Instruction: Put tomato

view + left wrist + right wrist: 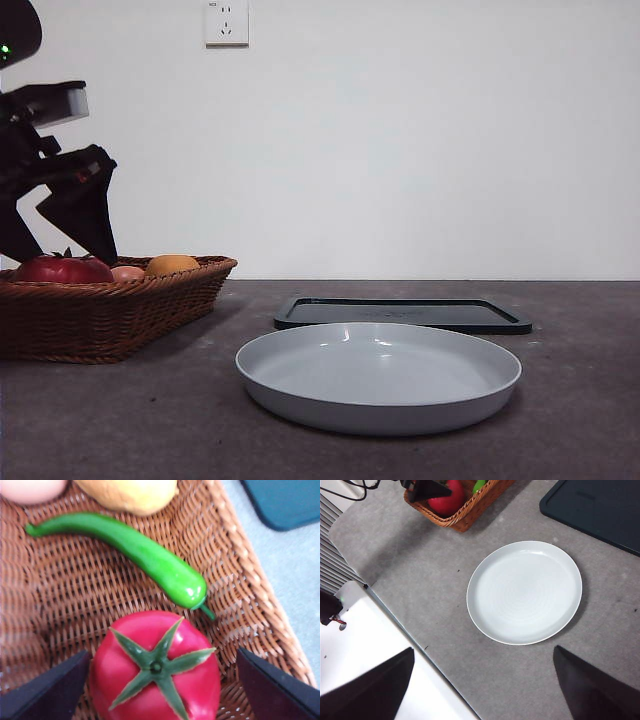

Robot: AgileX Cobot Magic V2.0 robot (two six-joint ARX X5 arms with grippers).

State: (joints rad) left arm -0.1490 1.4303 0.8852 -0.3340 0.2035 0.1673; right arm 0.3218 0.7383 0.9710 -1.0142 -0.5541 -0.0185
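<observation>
Early yet: nothing lifted. Tomato (156,672) lying in wicker basket (70,620), beside green pepper (132,550). Left gripper (160,680) over basket, jaws spread wide either side of tomato, not touching. Right gripper (482,680) high, off to the side of white plate (525,592), jaws apart, holding nothing. Left to do, by estimate: closing, lifting, carrying, probably to plate.

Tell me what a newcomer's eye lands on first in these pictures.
The glossy red tomato with its green star calyx, lying in the wicker basket at the table's edge with the left gripper open on either side of it. Beside it lies a bright green pepper. Next, the empty grey plate in the middle, off to the side of the waiting right gripper.
</observation>
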